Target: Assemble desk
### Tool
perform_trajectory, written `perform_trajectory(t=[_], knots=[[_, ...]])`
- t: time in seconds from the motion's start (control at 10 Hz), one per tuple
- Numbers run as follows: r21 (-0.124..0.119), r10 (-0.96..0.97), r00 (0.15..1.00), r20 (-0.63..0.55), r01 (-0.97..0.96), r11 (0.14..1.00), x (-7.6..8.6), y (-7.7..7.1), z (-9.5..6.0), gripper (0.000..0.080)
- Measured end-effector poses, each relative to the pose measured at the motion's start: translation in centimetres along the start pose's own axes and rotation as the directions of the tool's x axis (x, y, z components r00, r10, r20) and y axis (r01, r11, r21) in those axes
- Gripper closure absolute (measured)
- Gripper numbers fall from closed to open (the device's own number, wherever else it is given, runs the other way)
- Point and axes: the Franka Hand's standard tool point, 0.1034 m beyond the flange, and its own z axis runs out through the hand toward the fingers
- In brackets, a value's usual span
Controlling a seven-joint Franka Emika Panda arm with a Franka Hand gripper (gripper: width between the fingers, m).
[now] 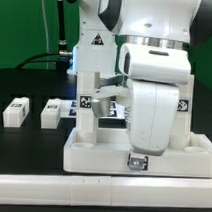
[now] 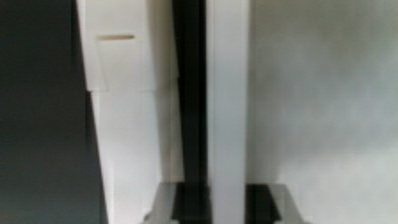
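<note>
In the wrist view my gripper (image 2: 226,206) has its two dark fingertips (image 2: 191,206) close on either side of a narrow white strip (image 2: 226,100) of a desk part that runs the length of the picture. I cannot tell which part it is. A wider white piece (image 2: 125,130) lies beside it across a black gap, and a pale surface (image 2: 329,110) lies on the other side. In the exterior view a tagged white leg (image 1: 86,101) stands upright at the left, and the arm (image 1: 154,96) hides most of the jaws.
Two loose white legs (image 1: 16,112) (image 1: 52,114) lie on the black table at the exterior view's left. A low white frame (image 1: 102,154) with a tag on its front runs across the foreground. Tags of the marker board (image 1: 116,110) show behind the arm.
</note>
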Motion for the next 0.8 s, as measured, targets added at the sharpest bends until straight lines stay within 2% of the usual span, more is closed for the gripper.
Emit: perform_trajectory(t=[0.1, 0.6, 0.8], knots=[[-0.006, -0.008, 1.000, -0.004, 0.008, 1.000, 0.4, 0.1, 0.2, 0.0736], [0.013, 0.011, 1.000, 0.027, -0.011, 1.000, 0.5, 1.3, 0.2, 0.0735], [0.012, 0.003, 0.999, 0.038, -0.003, 1.000, 0.4, 1.3, 0.2, 0.0735]])
